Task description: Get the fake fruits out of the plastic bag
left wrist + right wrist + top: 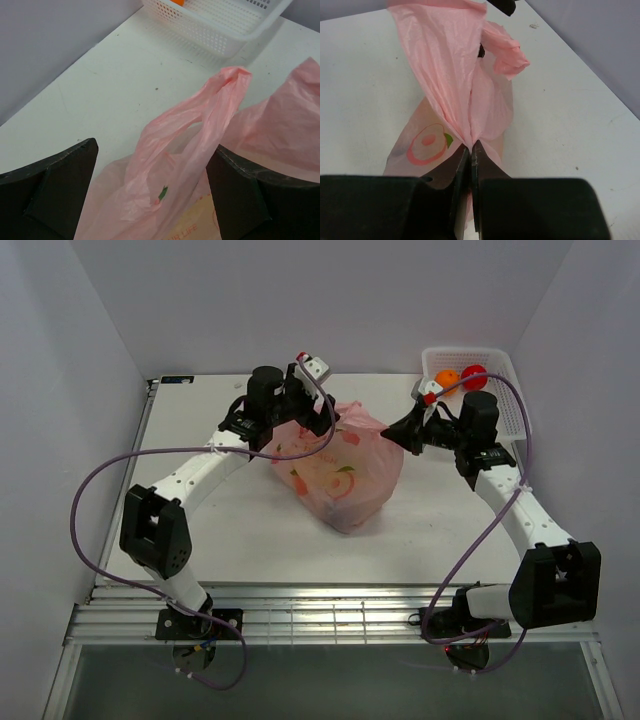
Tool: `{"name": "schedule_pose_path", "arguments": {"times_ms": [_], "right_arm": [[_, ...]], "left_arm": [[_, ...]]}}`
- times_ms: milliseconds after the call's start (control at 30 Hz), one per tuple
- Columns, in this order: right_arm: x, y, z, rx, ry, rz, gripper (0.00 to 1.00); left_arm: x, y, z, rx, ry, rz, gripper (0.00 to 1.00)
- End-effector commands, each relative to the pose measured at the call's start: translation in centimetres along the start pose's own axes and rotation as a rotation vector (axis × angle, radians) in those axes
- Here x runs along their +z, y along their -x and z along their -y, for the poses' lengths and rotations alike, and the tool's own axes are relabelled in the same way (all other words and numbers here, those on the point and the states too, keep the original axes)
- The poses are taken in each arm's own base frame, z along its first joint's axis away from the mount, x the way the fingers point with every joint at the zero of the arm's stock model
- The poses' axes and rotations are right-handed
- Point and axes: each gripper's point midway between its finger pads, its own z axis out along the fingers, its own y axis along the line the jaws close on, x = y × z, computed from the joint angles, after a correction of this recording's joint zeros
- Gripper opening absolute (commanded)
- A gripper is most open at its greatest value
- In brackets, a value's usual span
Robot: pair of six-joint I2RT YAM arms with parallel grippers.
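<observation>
Thin translucent pink plastic bag with peach prints (340, 480) sat mid-frame on the white table (240, 530), bulging, bottom toward the near edge. Right gripper (470, 150) was clamped tight on a gathered fold of the bag's right rim, film bunched between the jaws. Left gripper (157, 147) was spread wide, straddling the looped pink handle (225, 90), gripping nothing.

Step looked like opening the mouth. Left should close low on that handle, not the tip. Then both pull apart gently so the film doesn't tear or drag.

Mouth pointed up and toward the far wall, and its long axis seemed to run left-right between the grippers.

Upper right, white lattice plastic basket (460, 352) held a glossy orange round fruit (447, 377) and a red round fruit (474, 376). Yellow banana wasn't visible, so I couldn't tell if it was in the bag.
</observation>
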Motion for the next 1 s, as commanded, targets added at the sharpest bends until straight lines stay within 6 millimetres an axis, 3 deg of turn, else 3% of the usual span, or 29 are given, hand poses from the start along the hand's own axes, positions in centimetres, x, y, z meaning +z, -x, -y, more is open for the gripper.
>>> {"name": "schedule_pose_path", "arguments": {"times_ms": [0, 133, 200, 267, 300, 333, 367, 433, 600, 700, 733, 767, 867, 967], "right_arm": [[-0.6, 4.1, -0.2, -0.119, 0.006, 0.071, 0.08], [-0.8, 3.9, 0.2, -0.121, -0.014, 0.062, 0.08], [-0.8, 4.0, 0.1, -0.122, -0.010, 0.063, 0.08], [-0.8, 4.1, 0.0, -0.124, -0.009, 0.064, 0.08], [-0.8, 4.0, 0.0, -0.125, -0.010, 0.064, 0.08], [-0.9, 4.0, 0.0, -0.124, -0.012, 0.063, 0.08], [-0.9, 4.0, 0.1, -0.129, -0.018, 0.063, 0.08], [-1.1, 4.0, 0.3, -0.133, -0.031, 0.062, 0.08], [-1.7, 5.5, 2.9, -0.121, -0.118, 0.070, 0.08], [-2.4, 8.3, 4.8, -0.150, -0.173, 0.108, 0.08], [-2.6, 9.1, 5.3, -0.161, -0.182, 0.116, 0.08], [-3.1, 10.7, 5.7, -0.186, -0.193, 0.136, 0.08], [-4.0, 13.0, 5.6, -0.234, -0.193, 0.165, 0.08], [-4.7, 13.8, 5.5, -0.273, -0.202, 0.172, 0.08]], "left_arm": [[-0.4, 3.1, 0.9, 0.070, -0.067, 0.063, 0.98], [-0.2, 3.3, 3.0, 0.077, -0.191, 0.074, 0.98], [0.0, 3.4, 3.0, 0.085, -0.183, 0.077, 0.97], [0.6, 3.3, 1.8, 0.077, -0.114, 0.064, 0.66], [0.7, 3.9, 1.1, 0.071, -0.081, 0.072, 0.47], [1.1, 3.7, 0.5, 0.064, -0.053, 0.065, 0.13], [1.2, 4.3, -0.1, 0.059, -0.018, 0.082, 0.00], [1.2, 4.6, -2.1, 0.030, 0.099, 0.092, 0.00], [-1.4, 10.4, -7.9, 0.016, 0.431, 0.247, 0.00], [-2.5, 12.9, -9.9, 0.021, 0.535, 0.296, 0.00], [-3.8, 14.8, -11.1, -0.003, 0.612, 0.333, 0.00], [-3.7, 13.9, -12.2, -0.016, 0.645, 0.296, 0.00], [-6.1, 14.9, -15.5, -0.080, 0.754, 0.315, 0.00], [-8.0, 15.0, -17.1, -0.137, 0.735, 0.305, 0.00]]}}
